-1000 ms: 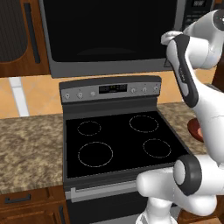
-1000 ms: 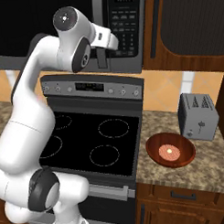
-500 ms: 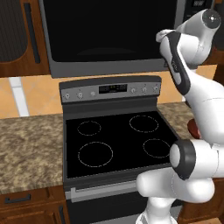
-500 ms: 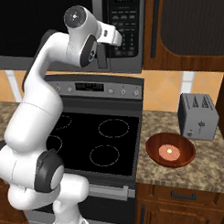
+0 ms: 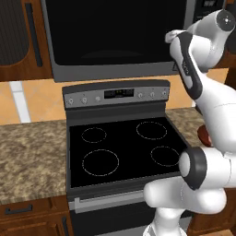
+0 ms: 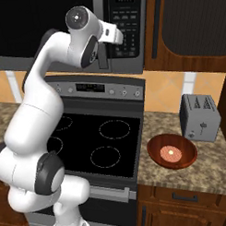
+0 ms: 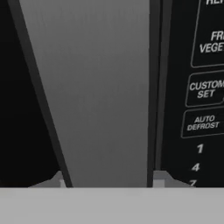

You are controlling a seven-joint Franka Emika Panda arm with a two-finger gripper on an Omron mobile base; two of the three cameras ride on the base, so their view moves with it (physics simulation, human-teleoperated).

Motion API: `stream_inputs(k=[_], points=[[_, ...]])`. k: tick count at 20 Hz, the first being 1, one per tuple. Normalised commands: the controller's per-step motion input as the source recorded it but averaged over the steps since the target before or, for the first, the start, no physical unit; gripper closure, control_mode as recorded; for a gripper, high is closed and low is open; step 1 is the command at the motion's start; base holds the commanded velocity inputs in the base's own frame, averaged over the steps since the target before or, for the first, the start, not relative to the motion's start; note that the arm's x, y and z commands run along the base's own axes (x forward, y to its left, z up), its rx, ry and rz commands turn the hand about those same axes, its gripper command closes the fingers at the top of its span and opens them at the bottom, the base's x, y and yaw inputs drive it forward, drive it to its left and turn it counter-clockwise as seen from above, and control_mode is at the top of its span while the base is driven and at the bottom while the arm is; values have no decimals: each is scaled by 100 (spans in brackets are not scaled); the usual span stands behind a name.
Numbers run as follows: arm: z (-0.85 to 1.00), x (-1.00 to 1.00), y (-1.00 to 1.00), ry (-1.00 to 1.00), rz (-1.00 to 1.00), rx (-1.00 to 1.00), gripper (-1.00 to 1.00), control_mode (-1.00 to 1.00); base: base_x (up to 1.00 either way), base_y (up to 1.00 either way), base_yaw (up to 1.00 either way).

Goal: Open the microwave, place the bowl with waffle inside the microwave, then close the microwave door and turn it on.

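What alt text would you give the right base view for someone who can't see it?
A white robot arm reaches up to the closed microwave door, its gripper at the door's right edge beside the keypad. Below is a black four-ring stove. On the granite counter to its right, a reddish-brown bowl holds a waffle, in front of a grey toaster.

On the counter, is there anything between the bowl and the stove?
No. In the right base view the bowl with the waffle sits just right of the stove, with bare speckled counter between them. The toaster stands behind the bowl.
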Motion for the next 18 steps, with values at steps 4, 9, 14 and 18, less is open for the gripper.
stream_inputs(k=[4, 9, 14, 18], points=[[0, -8, 0, -12, -1, 0, 100, -100, 0, 0, 0], [0, -54, 0, -2, -18, 0, 100, -100, 0, 0, 0], [0, -93, 8, -2, -19, -3, 100, -100, 0, 0, 0], [0, -100, 18, 0, -16, -8, 100, -100, 0, 0, 0]])
